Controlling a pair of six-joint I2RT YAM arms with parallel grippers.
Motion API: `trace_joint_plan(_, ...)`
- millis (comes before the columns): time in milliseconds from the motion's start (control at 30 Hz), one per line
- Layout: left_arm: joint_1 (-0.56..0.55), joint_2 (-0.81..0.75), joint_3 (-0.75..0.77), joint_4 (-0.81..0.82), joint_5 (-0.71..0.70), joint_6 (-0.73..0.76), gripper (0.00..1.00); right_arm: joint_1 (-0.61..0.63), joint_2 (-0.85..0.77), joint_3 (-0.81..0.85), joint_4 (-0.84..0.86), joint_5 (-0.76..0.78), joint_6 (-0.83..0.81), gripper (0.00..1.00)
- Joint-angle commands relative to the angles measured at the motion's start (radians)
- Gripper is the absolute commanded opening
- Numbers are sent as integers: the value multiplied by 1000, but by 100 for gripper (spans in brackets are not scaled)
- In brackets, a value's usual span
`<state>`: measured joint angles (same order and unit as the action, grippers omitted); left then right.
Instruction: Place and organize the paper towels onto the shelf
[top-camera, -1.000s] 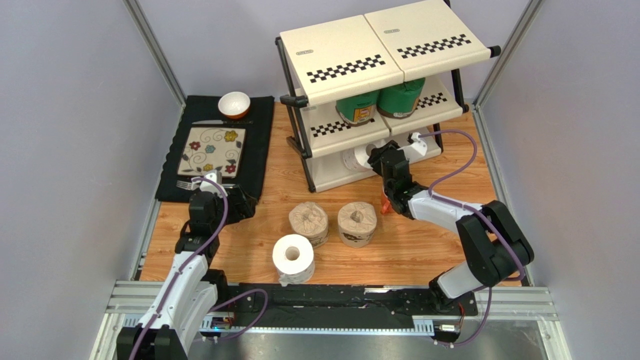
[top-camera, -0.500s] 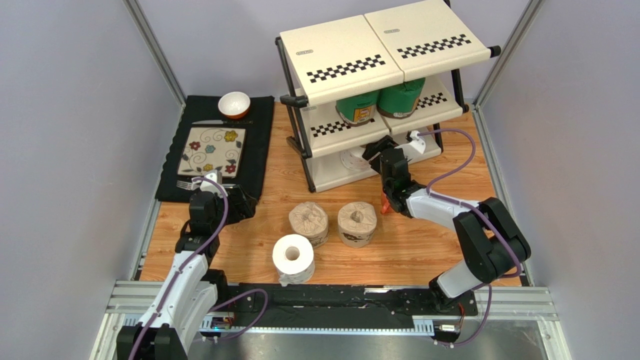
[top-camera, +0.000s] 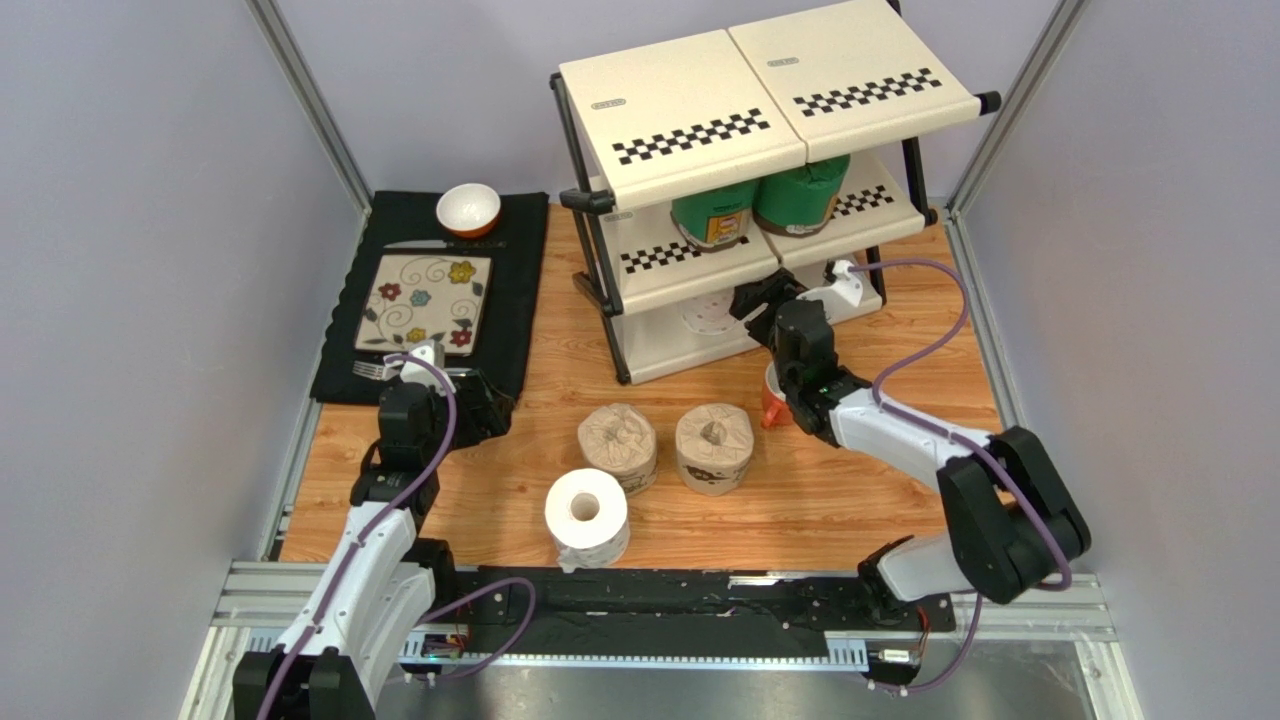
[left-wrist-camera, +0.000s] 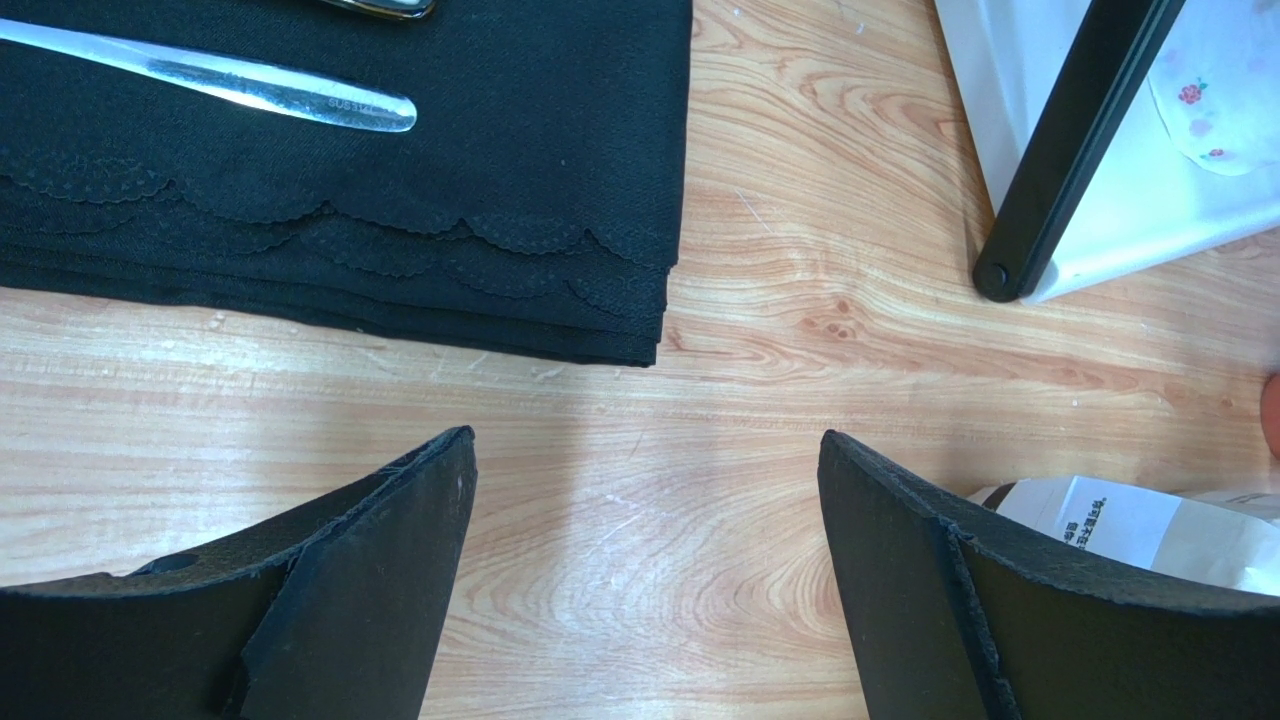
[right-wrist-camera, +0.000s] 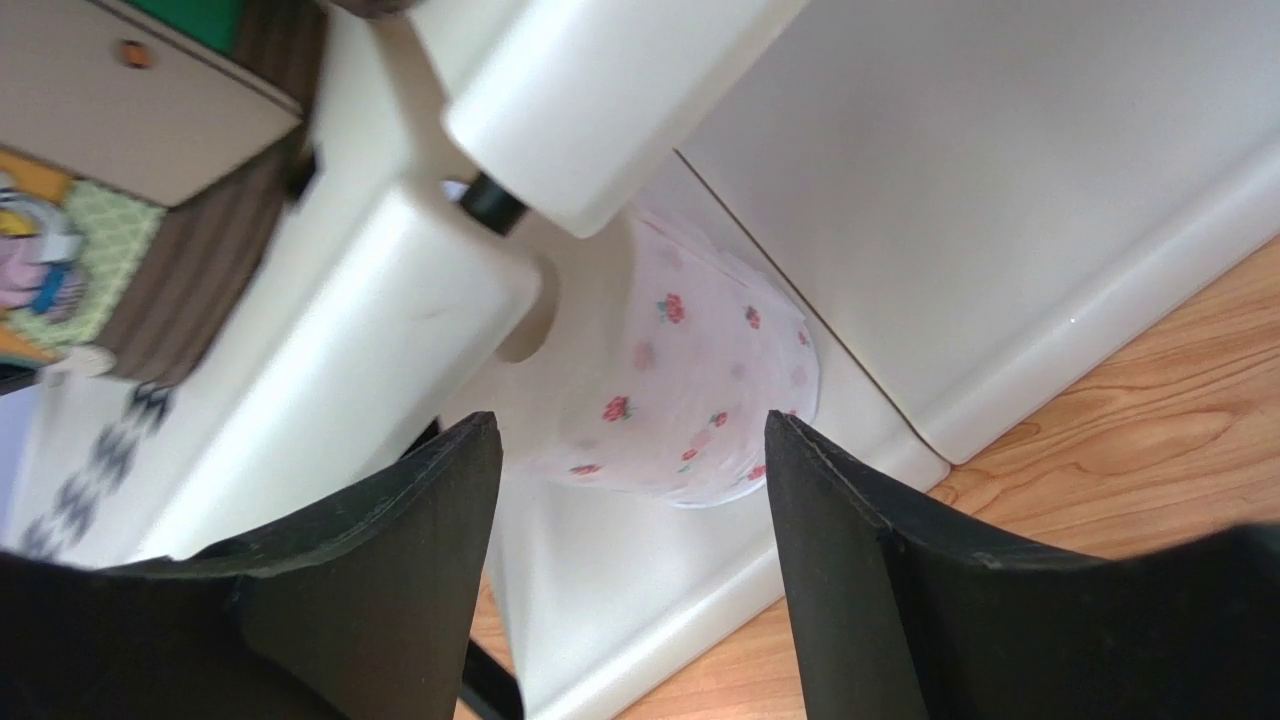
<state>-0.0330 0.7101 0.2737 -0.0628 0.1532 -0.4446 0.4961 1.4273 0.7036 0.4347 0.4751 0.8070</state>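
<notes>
right claw (right-wrist-camera: 631, 450): jaws wide, nothing clamped. right wrist view shows both fingers (right-wrist-camera: 398, 525) spread, and the printed white roll (right-wrist-camera: 676, 375) sits just past the tips, framed in the gap. whether either pad touches the wrap, cannot tell. this roll has small red marks on its white wrap and sits on the lowest tier of the shelf (top-camera: 691, 113), left of centre, under the middle panel. in the top view the right claw (top-camera: 774, 308) is at the front edge of that lowest tier, arm stretched across the table (top-camera: 842, 480) from the right.

left claw (left-wrist-camera: 646, 450): jaws wide too, empty. bare wood shows between the fingers. it hangs low over the table just beside the near right corner of the black placemat (left-wrist-camera: 376, 195). a metal utensil (left-wrist-camera: 226, 83) lies on the mat. one black foot of the shelf frame shows at upper right of this view.

paper towels, count from the top view:
- two green rolls (top-camera: 714, 215) and (top-camera: 801, 195), side by side on the middle tier.
- two brown rolls (top-camera: 618, 443) and (top-camera: 714, 446) on the table in front of the shelf, near each other, not touching.
- plain white roll (top-camera: 586, 516) on the table, nearer my bases, just beside the left brown one.

top tier bare. floral plate (top-camera: 424, 300) on the placemat, orange bowl (top-camera: 469, 209) at its far edge.
</notes>
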Motion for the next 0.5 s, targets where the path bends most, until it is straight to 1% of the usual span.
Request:
trace_joint_plan(0,4,0,9,35,11,-11,92,7,-143,-48,-11,-46,-11,69)
trace_joint_plan(67,4,0,9,34,14,-11,92,30,-201,-94,-33,-53,-20,69)
trace_joint_plan(133,4,2,10,34,13,-13,93,59,-293,-122,-88,-52,-31,69)
trace_joint_plan(167,4,2,10,32,14,-13,92,70,-324,-131,-108,-75,-32,69)
trace_joint_plan(200,4,0,13,31,17,-13,92,79,-350,-144,-160,-91,-52,69)
trace_joint_plan(233,4,2,12,31,17,-13,92,114,-407,-141,-190,-102,-67,69)
trace_joint_plan(267,4,0,12,31,17,-13,93,140,-428,-132,-235,-96,-92,70)
trace_joint_plan(300,4,-1,13,31,17,-13,92,175,-453,-107,-325,-87,-116,70)
trace_joint_plan(333,4,-1,12,31,17,-13,93,253,-482,-90,-367,-76,-173,70)
trace_joint_plan(367,4,2,12,29,16,-13,92,297,-493,-75,-407,-66,-198,70)
trace_joint_plan(400,4,0,12,31,16,-13,92,335,-496,-58,-498,-67,-221,70)
trace_joint_plan(433,4,0,13,29,14,-13,92,410,-496,-18,-545,-67,-253,70)
trace_joint_plan(467,4,3,13,31,14,-11,92,441,-484,-1,-589,-67,-262,70)
